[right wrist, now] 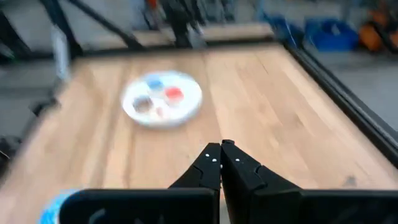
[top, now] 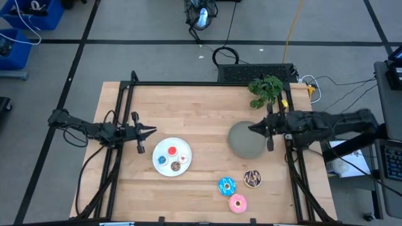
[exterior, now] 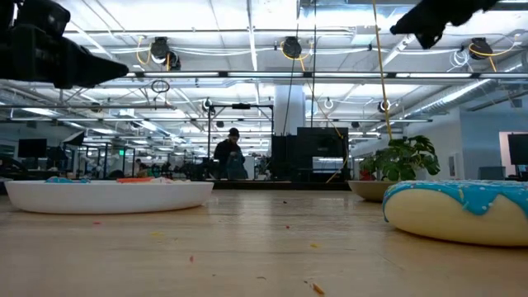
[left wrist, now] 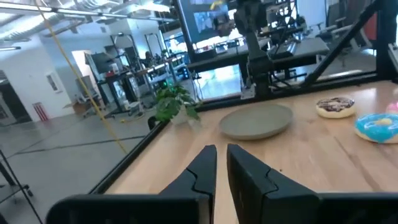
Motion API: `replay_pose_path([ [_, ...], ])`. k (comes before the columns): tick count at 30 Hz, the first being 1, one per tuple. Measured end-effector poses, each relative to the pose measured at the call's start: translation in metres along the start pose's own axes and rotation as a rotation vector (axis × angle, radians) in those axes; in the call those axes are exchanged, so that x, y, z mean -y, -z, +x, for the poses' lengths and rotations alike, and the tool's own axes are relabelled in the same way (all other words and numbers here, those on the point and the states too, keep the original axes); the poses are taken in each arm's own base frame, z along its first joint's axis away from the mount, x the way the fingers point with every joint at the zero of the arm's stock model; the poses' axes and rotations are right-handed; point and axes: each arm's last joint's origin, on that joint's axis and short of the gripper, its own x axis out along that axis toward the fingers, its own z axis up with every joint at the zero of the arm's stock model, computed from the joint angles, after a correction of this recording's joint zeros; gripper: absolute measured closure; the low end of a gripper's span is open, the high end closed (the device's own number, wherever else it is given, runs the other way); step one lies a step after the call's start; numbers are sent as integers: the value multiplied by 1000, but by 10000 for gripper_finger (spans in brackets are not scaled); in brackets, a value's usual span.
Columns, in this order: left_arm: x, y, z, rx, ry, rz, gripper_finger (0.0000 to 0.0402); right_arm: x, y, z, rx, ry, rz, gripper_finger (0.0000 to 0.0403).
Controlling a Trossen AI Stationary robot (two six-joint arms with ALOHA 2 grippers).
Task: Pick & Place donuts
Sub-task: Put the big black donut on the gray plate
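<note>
High view: straight down over the whole table (top: 207,125), both arms in frame. Low view: at tabletop height, level across the wood into the room, very near a blue-iced donut (exterior: 462,210) at right, white plate (exterior: 107,196) at left. Left wrist view: forward over the table toward the grey plate (left wrist: 256,121) and right arm. Right wrist view: opposite way, toward the white plate. White plate shared by high, low and right wrist views.
</note>
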Motion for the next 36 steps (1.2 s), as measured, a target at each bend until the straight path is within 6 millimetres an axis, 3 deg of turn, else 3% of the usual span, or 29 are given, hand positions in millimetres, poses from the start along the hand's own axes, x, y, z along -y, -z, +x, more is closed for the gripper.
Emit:
replay_pose_path([
  [8,0,0,0,-1,0,51,355,-49,-46,16,-369,53,-55,403],
  [14,-1,-2,0,17,-5,71,355,-92,-62,27,-613,36,-77,403],
  [19,-1,-4,0,40,-14,93,355,-125,-50,38,-828,59,-86,403],
  [26,-2,-8,0,74,-25,80,355,-147,-28,60,-1004,68,27,403],
  [30,-3,-10,0,92,-31,67,355,-153,-25,70,-990,60,37,388],
  [36,-3,-10,0,89,-30,63,355,-157,-19,81,-917,-15,-34,324],
])
